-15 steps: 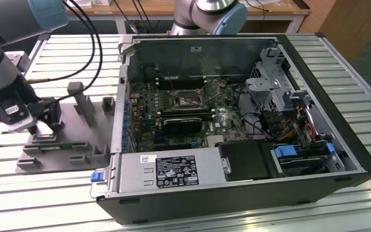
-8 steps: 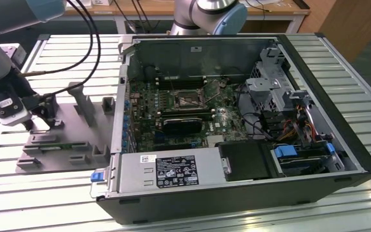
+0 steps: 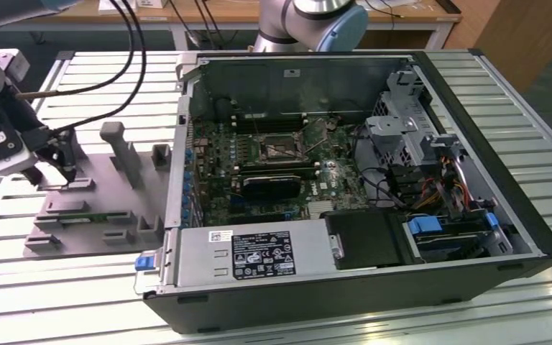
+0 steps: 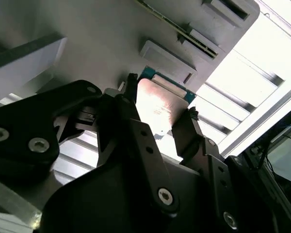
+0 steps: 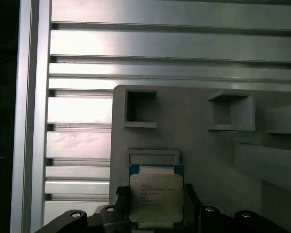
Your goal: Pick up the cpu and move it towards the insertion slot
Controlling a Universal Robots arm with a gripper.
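Slatted tabletop [image 3: 65,302], grey fixture plate [image 3: 94,215] at exterior view's left: I had gripper [image 3: 54,178] jaws narrow, pinching cpu [image 5: 156,196] edges there. Insertion slot [image 3: 278,147] well apart, inside PC case [image 3: 305,309]. Risk, I reckoned: thin edge grip slips, chip tilts.

The cpu [image 5: 156,196] (silver top, teal rim) is held in the gripper, well apart from the insertion slot [image 3: 278,149].

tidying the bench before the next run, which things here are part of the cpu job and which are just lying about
Part of the job:
- gripper, jaws closed on the cpu
- insertion slot, inside the computer case
- grey fixture plate

Just lying about:
- power supply
- drive cage
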